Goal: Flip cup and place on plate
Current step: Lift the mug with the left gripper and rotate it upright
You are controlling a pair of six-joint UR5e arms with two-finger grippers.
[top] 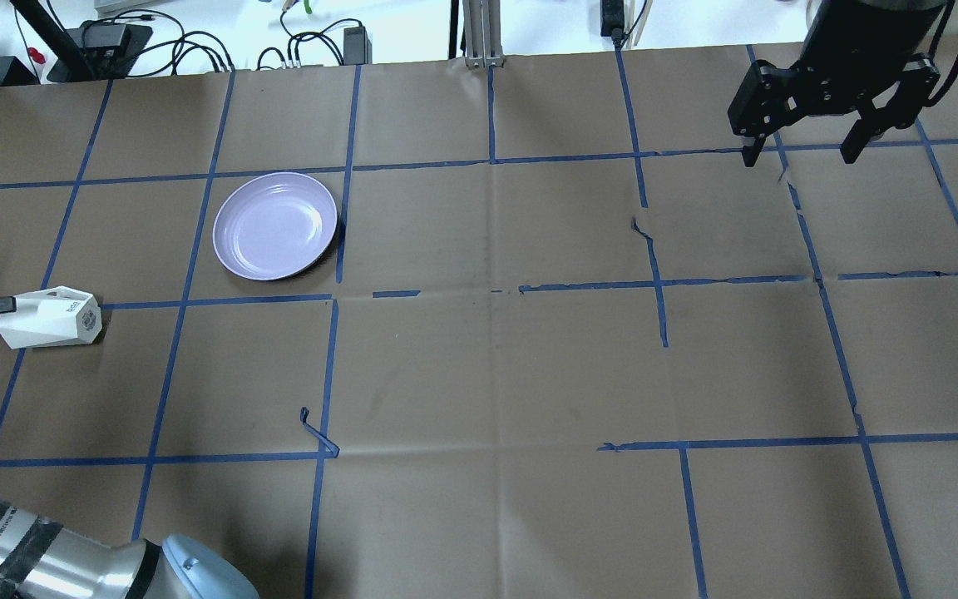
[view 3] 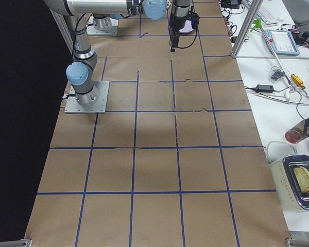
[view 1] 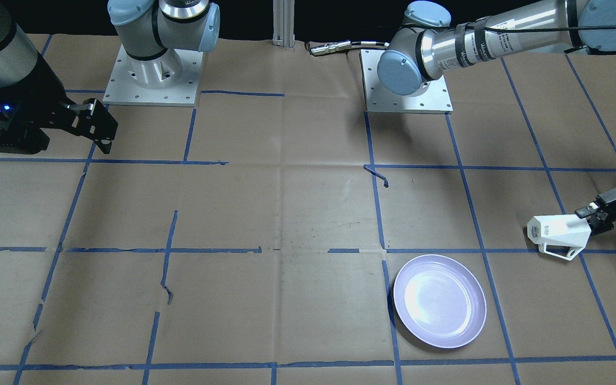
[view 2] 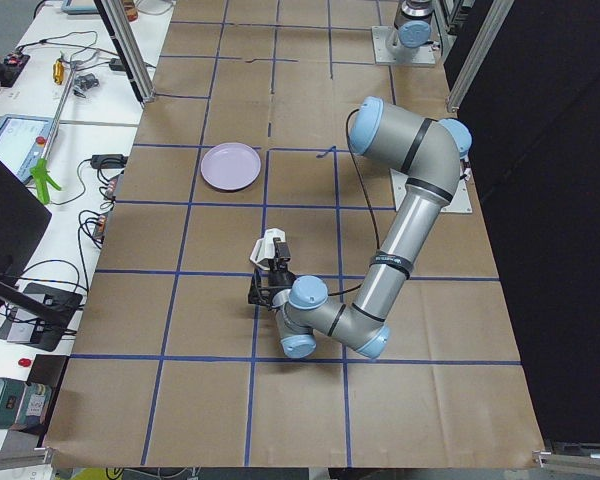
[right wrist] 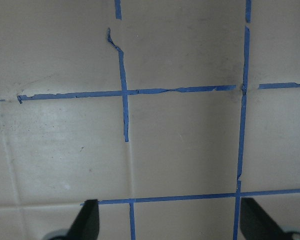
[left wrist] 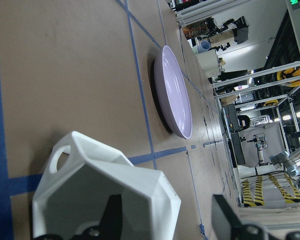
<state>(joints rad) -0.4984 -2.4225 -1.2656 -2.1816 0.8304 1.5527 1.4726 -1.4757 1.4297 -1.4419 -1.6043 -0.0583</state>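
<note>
Now my left gripper [left wrist: 168,219] sits at the wide mouth end of the cup [view 1: 558,231] with its black fingers [left wrist: 225,217] spread. One overlaps the white faceted wall. The other stands clear of it, brown paper showing between, so nothing is clamped. The cup lies on its side on the creased kraft paper [view 1: 286,214]. Its thin angular handle points away from me, and small dark print sits by the narrow base. The plate [view 1: 439,301], round, glossy pale lavender with a shallow rim, lies near the cup but apart. My right gripper [top: 802,155] hangs wide open above blue tape lines [top: 654,274], well apart from both.
</note>
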